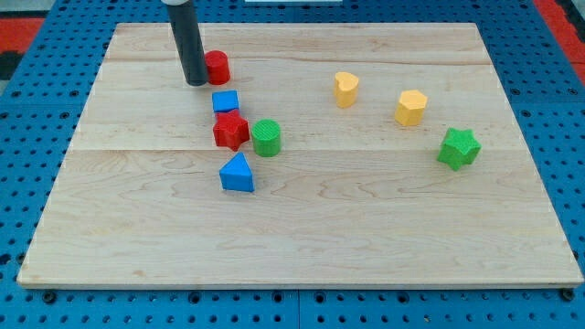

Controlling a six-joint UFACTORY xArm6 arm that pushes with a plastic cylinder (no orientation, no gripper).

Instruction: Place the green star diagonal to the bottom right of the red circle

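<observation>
The green star [458,148] lies at the view's right side of the wooden board, apart from other blocks. The red circle [218,68] lies near the view's top left. My tip [196,82] rests on the board right beside the red circle's left side, touching or nearly touching it. The rod rises from there to the view's top edge. The green star is far to the right of my tip.
A blue cube [226,101], a red star [230,131], a green circle [267,137] and a blue triangle [238,173] cluster below the red circle. A yellow heart [345,89] and a yellow hexagon [411,107] lie right of centre. The board [302,247] sits on a blue pegboard.
</observation>
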